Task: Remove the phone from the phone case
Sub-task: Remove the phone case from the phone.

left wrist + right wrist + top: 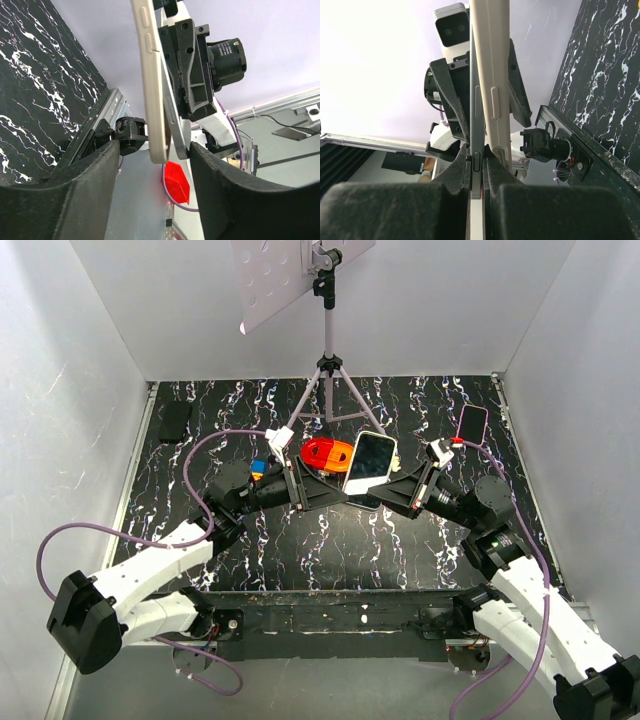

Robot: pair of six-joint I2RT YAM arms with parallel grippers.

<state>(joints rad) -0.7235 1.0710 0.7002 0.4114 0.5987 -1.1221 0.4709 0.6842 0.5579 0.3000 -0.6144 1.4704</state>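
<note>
The phone (370, 461), dark screen up, is held above the table's middle between both grippers. In the right wrist view my right gripper (477, 161) is shut on the phone's thin grey edge (476, 100). The beige case (492, 75) stands peeled away from the phone on its right side. In the left wrist view the case (151, 90) and the grey phone (172, 125) hang between the wide-apart fingers of my left gripper (154, 148). The left finger (90, 190) is clear of the case. The right finger (225, 190) is close to the phone's edge.
An orange-red object (325, 453) lies just behind the left gripper (303, 483). A tripod (328, 370) holding a white board stands at the back middle. A pink-edged phone (471, 422) lies back right and a black object (175, 420) back left. The right gripper (402, 487) is mid-table.
</note>
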